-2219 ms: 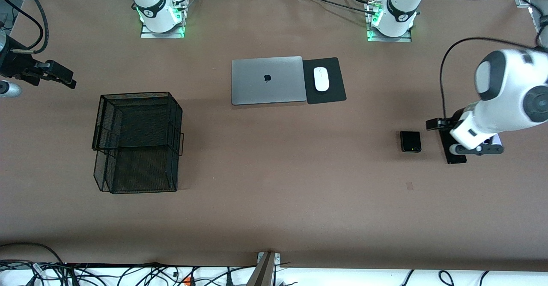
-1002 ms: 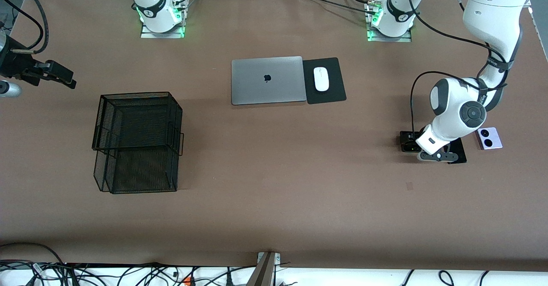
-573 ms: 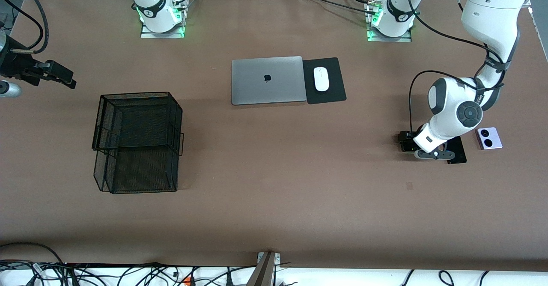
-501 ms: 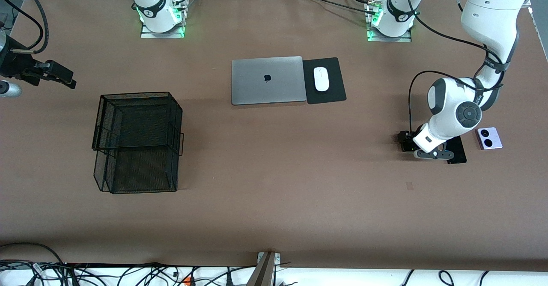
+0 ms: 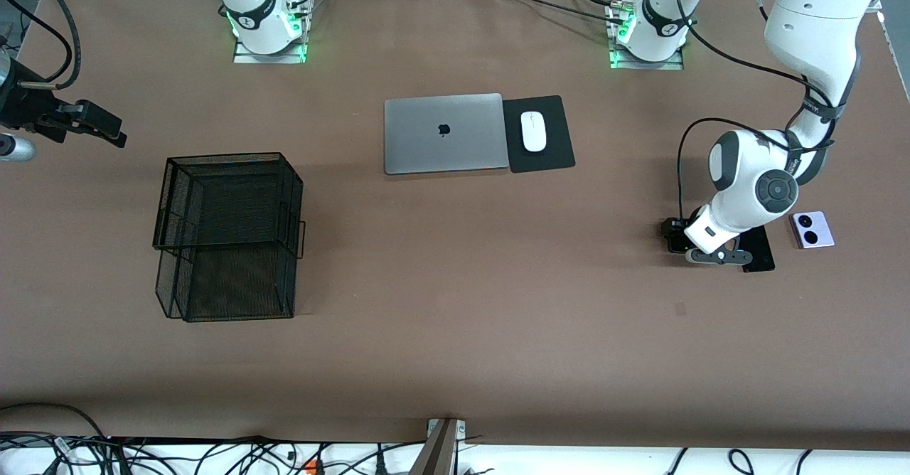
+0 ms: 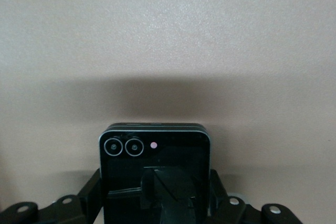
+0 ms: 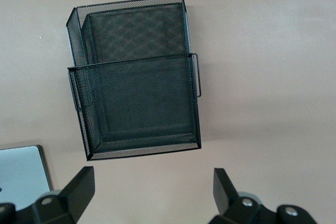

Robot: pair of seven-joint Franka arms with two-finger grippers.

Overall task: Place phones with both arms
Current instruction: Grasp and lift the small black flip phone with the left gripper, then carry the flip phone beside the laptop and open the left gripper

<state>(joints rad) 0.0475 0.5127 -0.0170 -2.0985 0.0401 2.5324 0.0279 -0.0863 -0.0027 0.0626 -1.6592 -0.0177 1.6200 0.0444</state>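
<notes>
The left gripper (image 5: 677,237) is clamped, apparently, on the folded phone (image 6: 155,156) beside the slab (image 5: 759,256); the right gripper (image 7: 152,190) waits agape over the basket (image 7: 136,77).

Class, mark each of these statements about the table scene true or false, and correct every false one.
1. The left tool is shut on the small black folded phone. True.
2. The right tool grips the lavender phone. False: it is open and holds nothing, waiting above the black mesh basket; the lavender phone lies on the table at the left arm's end.
3. The white mouse sits on a black pad beside the silver laptop. True.
4. The laptop stands open. False: its lid is closed.
5. A phone lies in the mesh basket. False: no phone shows in it.
</notes>
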